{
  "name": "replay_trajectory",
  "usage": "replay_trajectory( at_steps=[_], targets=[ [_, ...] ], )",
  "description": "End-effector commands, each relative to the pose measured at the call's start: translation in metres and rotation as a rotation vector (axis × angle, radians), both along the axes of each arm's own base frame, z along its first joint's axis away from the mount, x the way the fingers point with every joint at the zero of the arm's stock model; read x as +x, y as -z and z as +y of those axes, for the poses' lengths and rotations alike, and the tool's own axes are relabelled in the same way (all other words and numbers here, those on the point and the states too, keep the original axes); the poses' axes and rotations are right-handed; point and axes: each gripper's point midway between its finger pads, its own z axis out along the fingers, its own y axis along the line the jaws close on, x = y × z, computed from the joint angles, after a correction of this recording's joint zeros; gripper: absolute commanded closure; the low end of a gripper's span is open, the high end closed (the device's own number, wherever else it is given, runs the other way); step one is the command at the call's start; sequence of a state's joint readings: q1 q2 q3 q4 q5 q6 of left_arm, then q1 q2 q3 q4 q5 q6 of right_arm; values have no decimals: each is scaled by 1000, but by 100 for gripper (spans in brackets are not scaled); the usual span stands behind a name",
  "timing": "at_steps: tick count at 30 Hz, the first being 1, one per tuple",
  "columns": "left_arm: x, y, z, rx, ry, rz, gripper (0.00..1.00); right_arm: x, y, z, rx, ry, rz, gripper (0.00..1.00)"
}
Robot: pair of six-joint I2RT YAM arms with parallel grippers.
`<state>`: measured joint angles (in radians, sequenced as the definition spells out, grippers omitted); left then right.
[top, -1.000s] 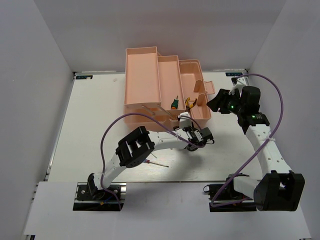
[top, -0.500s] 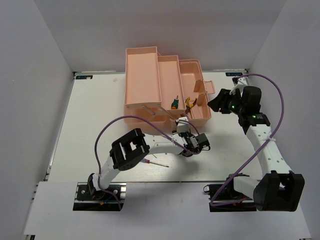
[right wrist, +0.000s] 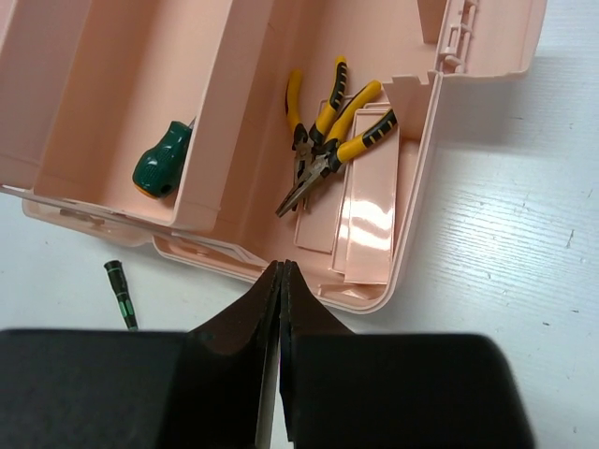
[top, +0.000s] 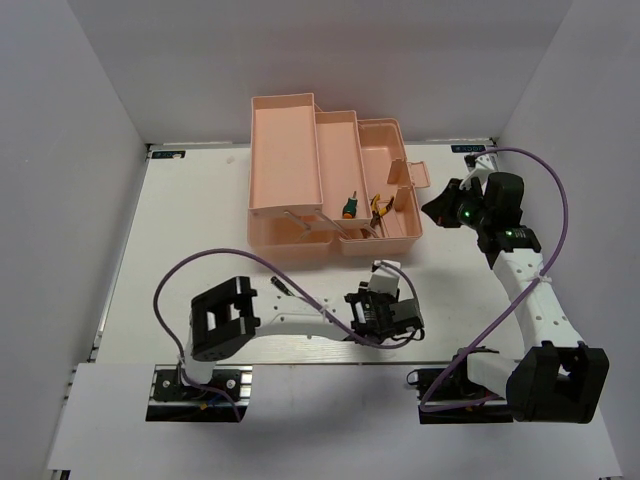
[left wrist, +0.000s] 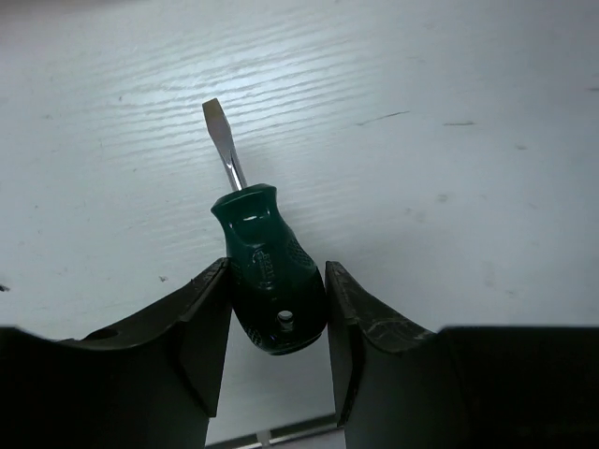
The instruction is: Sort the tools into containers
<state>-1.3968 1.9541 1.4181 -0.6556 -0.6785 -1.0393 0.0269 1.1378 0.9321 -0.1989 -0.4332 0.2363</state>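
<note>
Green plastic fills the middle of the left wrist view: a stubby screwdriver (left wrist: 267, 271) with a dark green handle sits between the two fingers (left wrist: 201, 346) of the left pincer (left wrist: 278, 281). The pincer is closed down to the width of that handle, with a finger against each side of it. The flat blade points away from the camera over the white surface (left wrist: 449, 112). The tool is lifted off the surface. From above, this pincer is near the front middle of the surface, in front of the pink toolbox (top: 285, 150) and apart from it, and the left arm lies low to the left of it.

The toolbox stands open at the far side, its trays stepped out in tiers. A second stubby screwdriver (right wrist: 161, 161), also green-handled, lies in a tray compartment. Two pliers (right wrist: 321, 166) with yellow and black handles lie crossed over each other in the deep bottom compartment next to it. A thin screwdriver (right wrist: 119, 292) with a black and green handle lies on the surface just outside the box's near wall; only its handle end shows.

The right pincer (right wrist: 281, 273) hangs at the right side of the toolbox, its fingers pressed fully together with nothing between them. A purple cable (top: 563, 205) loops along the right arm.
</note>
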Motion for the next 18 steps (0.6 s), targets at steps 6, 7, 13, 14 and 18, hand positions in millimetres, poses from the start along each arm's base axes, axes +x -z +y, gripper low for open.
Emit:
replay_trajectory(
  at_steps=[6, 7, 13, 14, 18],
  targets=[
    [40, -149, -8, -196, 40, -290, 100, 2, -12, -3, 1, 4, -59, 95],
    [44, -161, -8, -209, 46, -324, 100, 1, -13, -3, 2, 2, -59, 95],
    [79, -221, -3, -243, 53, -445, 100, -1, -10, 0, -13, -46, -70, 100],
    [92, -227, 2, -248, 26, -459, 100, -3, -10, 2, -17, -65, -75, 100],
    [131, -244, 15, -241, -32, -504, 100, -23, -7, 20, -60, -282, -137, 100]
  ],
)
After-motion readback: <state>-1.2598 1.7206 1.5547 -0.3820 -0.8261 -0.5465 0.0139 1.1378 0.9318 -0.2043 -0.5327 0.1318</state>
